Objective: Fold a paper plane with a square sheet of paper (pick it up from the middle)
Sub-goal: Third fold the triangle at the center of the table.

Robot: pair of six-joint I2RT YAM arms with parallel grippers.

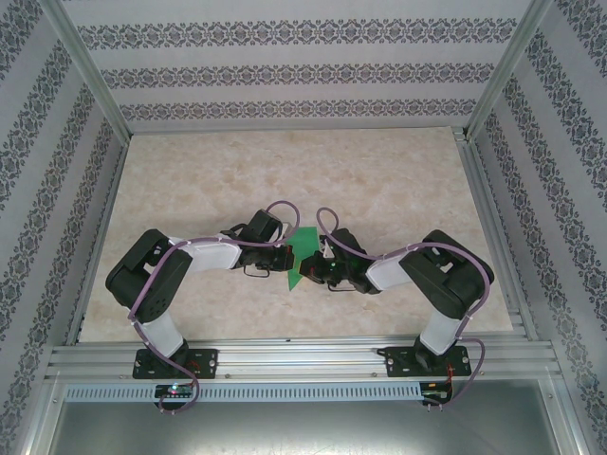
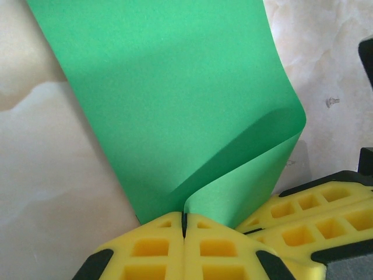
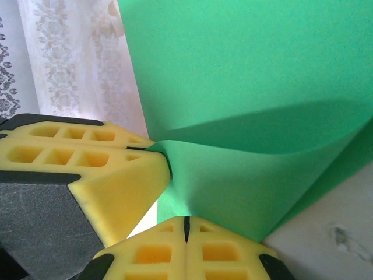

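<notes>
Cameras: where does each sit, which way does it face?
Top external: above and behind the bases, facing down at the table; both arms show, sheet between them.
Left wrist: on the left arm, facing along the left gripper, shut on the sheet.
Right wrist: on the right arm, facing along the right gripper, shut on the sheet.
Shared: both wrist views show the sheet and the other gripper's yellow pads.

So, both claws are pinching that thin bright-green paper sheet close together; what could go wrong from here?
The left gripper and right gripper both clamp the thin bright-green paper sheet side by side, so pulling apart might tear it. The sheet bows in a loose curl, not a crease, so a fold could land crooked.
</notes>
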